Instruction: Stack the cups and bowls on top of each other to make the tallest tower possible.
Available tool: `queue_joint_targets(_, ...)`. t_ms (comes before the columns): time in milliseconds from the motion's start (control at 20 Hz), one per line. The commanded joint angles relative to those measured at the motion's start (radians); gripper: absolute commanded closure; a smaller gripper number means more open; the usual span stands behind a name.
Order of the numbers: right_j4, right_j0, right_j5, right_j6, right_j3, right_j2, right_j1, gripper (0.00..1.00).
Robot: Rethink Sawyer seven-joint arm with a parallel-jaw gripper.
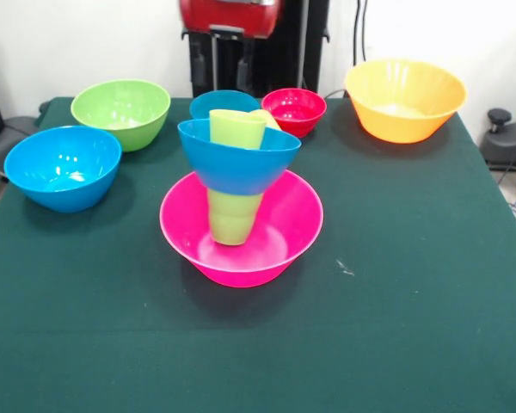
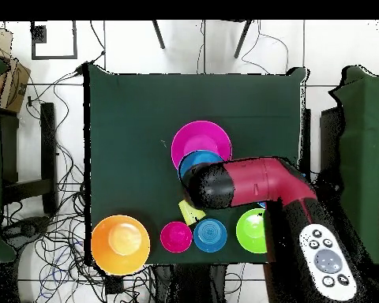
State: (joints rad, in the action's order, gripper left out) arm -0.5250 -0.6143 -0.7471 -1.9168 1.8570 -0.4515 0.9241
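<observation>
The tower stands mid-table: a wide pink bowl (image 1: 241,249) (image 2: 202,140) holds a green cup (image 1: 234,217), a blue bowl (image 1: 238,159) (image 2: 197,163) rests on it, and a second green cup (image 1: 236,127) stands in that bowl. A yellowish cup (image 1: 267,118) (image 2: 191,211) lies just behind the tower. My gripper (image 1: 230,73) hangs under the red arm (image 2: 252,181), above and behind the tower. It looks open and empty. In the overhead view the arm hides it.
Loose bowls ring the far side: a green bowl (image 1: 120,112) (image 2: 252,230), a medium blue bowl (image 1: 62,168), a small blue bowl (image 1: 219,101) (image 2: 210,235), a small red bowl (image 1: 293,110) (image 2: 176,236) and a large orange bowl (image 1: 404,99) (image 2: 120,243).
</observation>
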Motion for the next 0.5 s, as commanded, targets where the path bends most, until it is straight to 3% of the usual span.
queue_joint_targets(50,-0.12,0.093,0.133,-0.07,0.132,0.052,-0.022,0.0)
queue_joint_targets(250,-0.15,0.117,0.209,-0.094,0.123,0.09,-0.054,0.0)
queue_joint_targets(500,-0.151,0.097,0.242,-0.052,0.096,0.093,-0.099,0.0)
